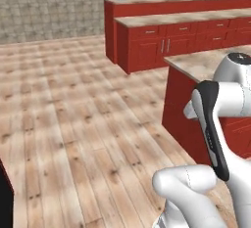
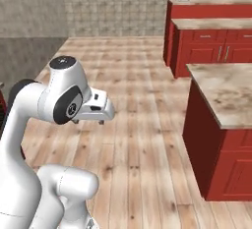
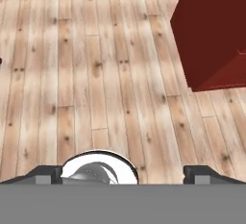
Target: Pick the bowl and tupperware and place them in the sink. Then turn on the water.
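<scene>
The bowl, the tupperware, the sink and the water are out of view. My gripper (image 3: 124, 174) points down at the bare wooden floor, and its two dark fingertips (image 3: 45, 172) stand far apart at the bottom of the hand view with nothing between them. In the right base view the hand (image 2: 92, 107) hangs off the folded white arm, well above the floor and to the left of the red island.
A red island with a beige stone top (image 2: 221, 93) stands to the right, with its corner (image 3: 211, 35) near the hand. Red cabinets with counters (image 1: 166, 41) line the back right. Wooden floor (image 1: 73, 124) stretches left up to a tiled wall (image 1: 49, 7).
</scene>
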